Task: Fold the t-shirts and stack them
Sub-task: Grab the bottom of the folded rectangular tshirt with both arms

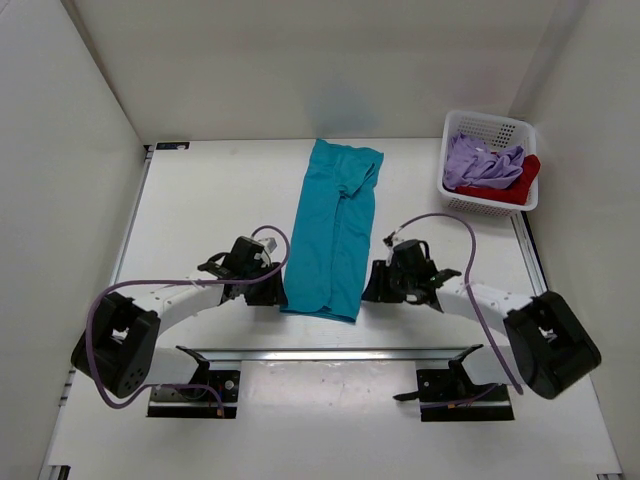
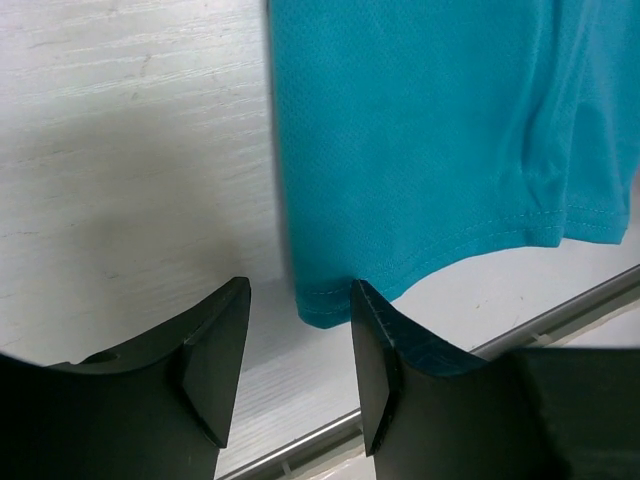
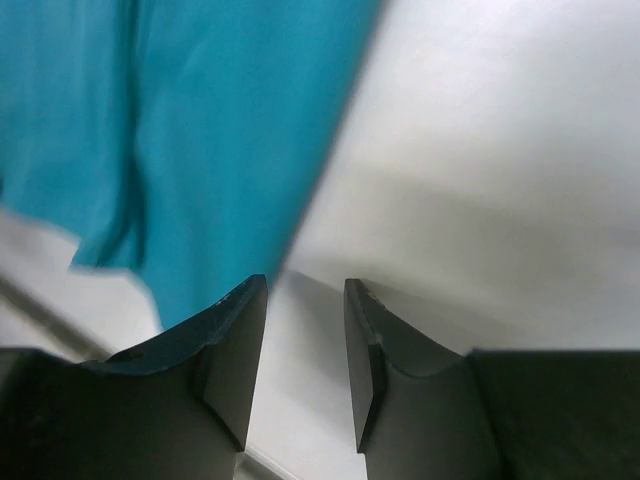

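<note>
**Teal shirt flat between two open grippers**

On the left, low over the white table [image 1: 200, 200]: left gripper [image 1: 272, 292], angled toward the near left corner of the teal t-shirt [image 1: 335, 235]. In the left wrist view, left gripper [image 2: 300, 330] with jaws parted about halfway, nothing gripped; bare tabletop in the gap, and the hemmed corner of the teal t-shirt [image 2: 420, 130] reaching into it, close to the right finger; contact not clear.

Centre: teal t-shirt flat on the table, folded into a long narrow strip running near to far, near end rounded, far end rumpled.

Right of the strip: right gripper [image 1: 376, 286], just beside the shirt's near right edge. In the right wrist view, right gripper [image 3: 305, 330] with jaws apart, holding nothing; edge of the teal t-shirt [image 3: 180, 130] beyond the left finger, view blurred.

Far right corner: white lattice basket [image 1: 490, 119], well apart from both grippers. Inside, crumpled lavender t-shirt [image 1: 475, 165] on the left, red t-shirt [image 1: 525, 185] against the right wall, touching each other.
</note>
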Robot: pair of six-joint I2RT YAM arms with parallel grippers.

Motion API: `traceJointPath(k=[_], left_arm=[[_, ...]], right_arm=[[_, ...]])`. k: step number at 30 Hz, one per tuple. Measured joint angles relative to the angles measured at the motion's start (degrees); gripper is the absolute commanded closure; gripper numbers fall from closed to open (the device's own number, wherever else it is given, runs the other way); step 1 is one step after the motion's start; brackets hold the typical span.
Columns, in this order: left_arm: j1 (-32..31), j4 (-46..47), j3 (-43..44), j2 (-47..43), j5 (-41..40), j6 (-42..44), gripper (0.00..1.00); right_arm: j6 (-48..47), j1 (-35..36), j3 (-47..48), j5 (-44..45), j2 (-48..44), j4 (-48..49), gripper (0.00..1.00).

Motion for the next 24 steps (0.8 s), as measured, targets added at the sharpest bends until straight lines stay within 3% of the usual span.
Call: traceJointPath(k=[4, 8, 14, 19, 24], left_arm=[[0.0, 1.4, -1.0, 0.0, 0.1, -0.6, 0.44], [-0.1, 3.3, -1.1, 0.7, 0.3, -1.3, 0.45], [-0.2, 5.8, -1.8, 1.9, 0.7, -3.0, 0.80], [-0.6, 6.7, -1.9, 2.9, 1.4, -3.6, 0.99], [-2.1, 5.8, -2.5, 1.7, 1.8, -3.6, 1.00]], right_arm=[[5.2, 7.7, -5.9, 1.0, -6.2, 1.8, 0.62], [9.9, 10.9, -9.4, 1.4, -8.9, 5.4, 0.61], [13.9, 11.3, -10.9, 1.0, -8.1, 9.5, 0.71], [15.3, 11.4, -11.1, -0.6, -5.3, 12.2, 0.97], [16.3, 13.1, -12.4, 0.0, -7.7, 10.8, 1.00]])
